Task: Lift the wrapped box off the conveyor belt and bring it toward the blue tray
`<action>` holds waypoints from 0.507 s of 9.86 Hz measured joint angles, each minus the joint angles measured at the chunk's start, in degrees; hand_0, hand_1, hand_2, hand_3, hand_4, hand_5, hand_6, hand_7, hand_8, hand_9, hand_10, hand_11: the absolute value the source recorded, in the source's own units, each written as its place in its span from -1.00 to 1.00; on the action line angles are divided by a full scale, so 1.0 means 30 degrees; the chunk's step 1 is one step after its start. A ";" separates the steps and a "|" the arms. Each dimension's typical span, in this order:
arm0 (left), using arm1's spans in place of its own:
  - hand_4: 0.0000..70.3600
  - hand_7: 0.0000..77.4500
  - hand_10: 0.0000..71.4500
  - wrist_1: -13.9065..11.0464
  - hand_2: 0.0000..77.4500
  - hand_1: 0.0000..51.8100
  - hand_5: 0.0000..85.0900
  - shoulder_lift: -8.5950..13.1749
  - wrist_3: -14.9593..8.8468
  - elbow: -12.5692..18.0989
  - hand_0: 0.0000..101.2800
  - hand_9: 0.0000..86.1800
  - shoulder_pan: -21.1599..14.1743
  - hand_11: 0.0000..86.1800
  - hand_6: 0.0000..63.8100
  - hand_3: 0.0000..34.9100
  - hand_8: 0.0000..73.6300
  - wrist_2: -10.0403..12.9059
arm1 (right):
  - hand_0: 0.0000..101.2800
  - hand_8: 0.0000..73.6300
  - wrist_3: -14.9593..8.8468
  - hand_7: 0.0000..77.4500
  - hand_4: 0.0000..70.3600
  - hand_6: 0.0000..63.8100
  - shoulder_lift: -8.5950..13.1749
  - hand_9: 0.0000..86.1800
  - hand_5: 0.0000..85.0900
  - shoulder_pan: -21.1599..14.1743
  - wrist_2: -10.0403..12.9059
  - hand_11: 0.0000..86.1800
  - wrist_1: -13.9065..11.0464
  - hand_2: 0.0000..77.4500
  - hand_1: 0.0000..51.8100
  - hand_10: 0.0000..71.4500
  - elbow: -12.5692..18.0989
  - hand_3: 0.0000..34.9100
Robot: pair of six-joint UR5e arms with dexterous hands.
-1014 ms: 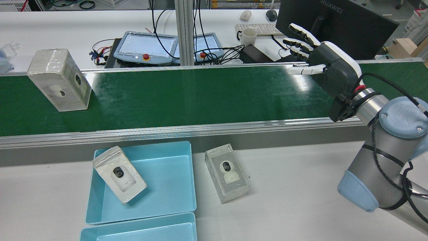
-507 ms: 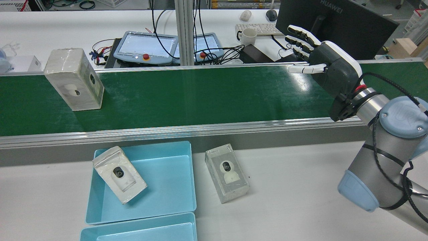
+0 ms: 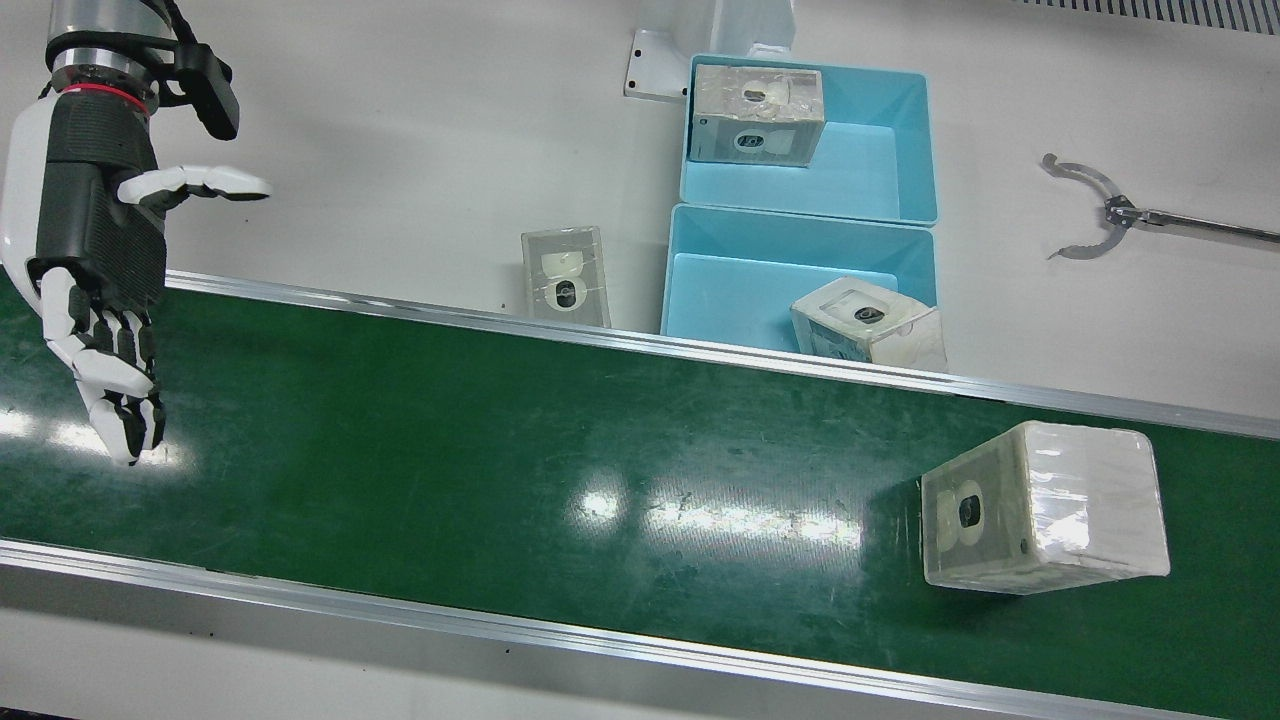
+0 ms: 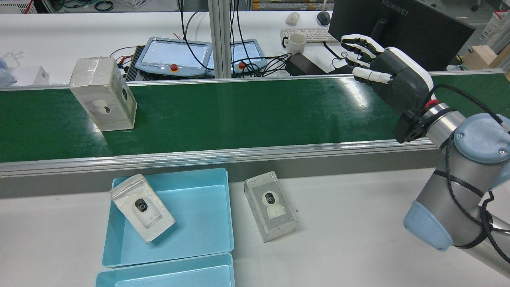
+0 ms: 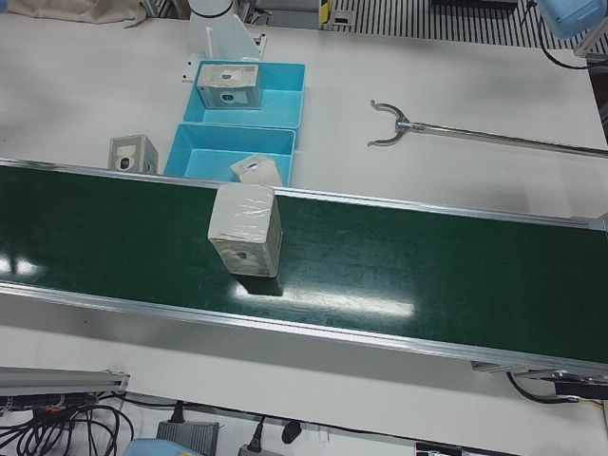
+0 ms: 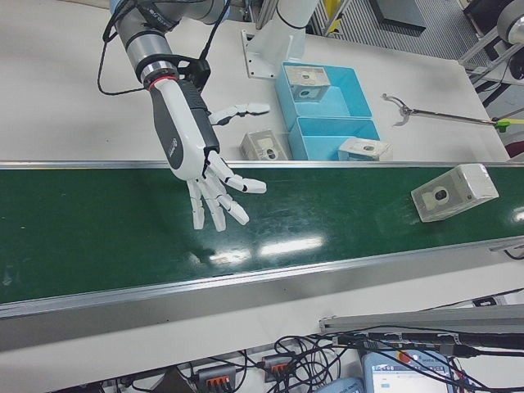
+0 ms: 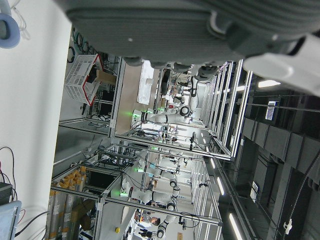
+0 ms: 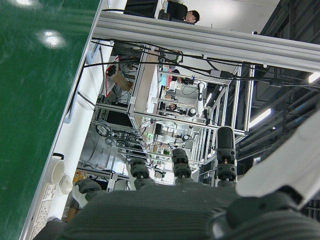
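The belt [image 4: 239,115] serves as the landmark, read left to right in the rear view. The box [image 4: 102,99] stands upright on the belt near its left end, apart from any hand; the front view shows the same box [image 3: 1045,508] with its printed face turned toward the belt's middle. Just beside the belt's near edge, on the white table [image 4: 350,223], sits a blue tray [image 4: 199,215] holding a second wrapped box [image 4: 142,207]. Another tray [image 3: 880,170] adjoins it on the side away from the belt, with a box of its own [image 3: 757,113]. A fourth wrapped box [image 4: 271,209] lies flat on the table right of the tray, close to the belt's rail. Over the belt's right end hovers the right hand [image 4: 392,75], released and grasping nothing, fingers [image 6: 214,201] spread and extended. The left hand [image 7: 200,30] appears only in its own camera as a dark palm edge; it is released and holds nothing
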 joint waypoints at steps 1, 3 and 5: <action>-1.00 -0.99 -1.00 0.0000 -0.97 -1.00 -0.99 0.0000 0.0000 0.0001 -1.00 -1.00 -0.0001 -1.00 -1.00 -1.00 -0.99 0.0000 | -0.36 -0.79 0.0024 -0.73 -0.83 -1.00 0.0000 -0.97 -0.27 0.0079 -0.0011 -0.96 -0.0006 -0.70 -0.92 -1.00 0.0009 0.71; -1.00 -0.99 -0.98 0.0000 -0.97 -1.00 -0.99 0.0000 0.0001 -0.0001 -1.00 -0.99 0.0000 -1.00 -1.00 -1.00 -1.00 0.0000 | -0.31 -0.99 -0.0012 -0.61 -0.89 -1.00 -0.0001 -0.96 -0.28 0.0057 -0.0020 -0.96 -0.0011 -0.69 -0.58 -0.91 0.0003 0.71; -1.00 -0.99 -0.98 0.0000 -0.97 -1.00 -0.99 0.0000 0.0000 0.0000 -1.00 -1.00 0.0000 -1.00 -1.00 -1.00 -0.99 0.0000 | -0.21 -0.99 -0.0018 -0.61 -0.94 -1.00 -0.0001 -0.96 -0.27 0.0043 -0.0007 -0.96 -0.0012 -0.44 -0.52 -0.91 -0.0014 0.72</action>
